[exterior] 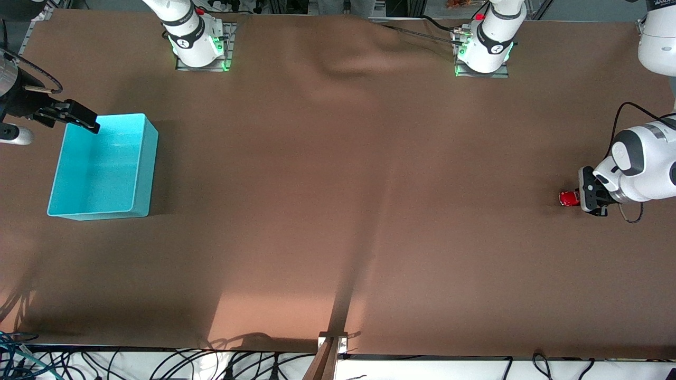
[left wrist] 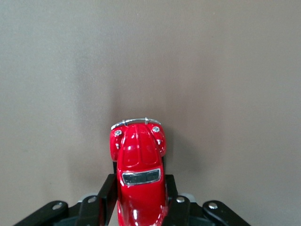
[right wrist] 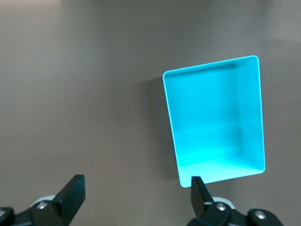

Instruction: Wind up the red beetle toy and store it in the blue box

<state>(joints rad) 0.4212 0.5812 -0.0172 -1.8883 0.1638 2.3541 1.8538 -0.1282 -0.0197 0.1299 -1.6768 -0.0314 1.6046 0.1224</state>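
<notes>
The red beetle toy point(exterior: 568, 198) is on the brown table at the left arm's end. My left gripper point(exterior: 581, 197) is shut on its rear half. In the left wrist view the toy point(left wrist: 138, 174) sits between my two black fingers point(left wrist: 107, 192), nose pointing away, wheels on the table. The blue box point(exterior: 103, 169) stands empty at the right arm's end. My right gripper point(exterior: 87, 122) hangs open and empty over the box's upper corner. The right wrist view shows the box point(right wrist: 214, 125) from above and my spread fingers point(right wrist: 73, 190).
The brown cloth point(exterior: 338, 211) covers the table and is wrinkled near the arm bases. A bracket point(exterior: 332, 342) stands at the table's near edge. Cables lie below that edge.
</notes>
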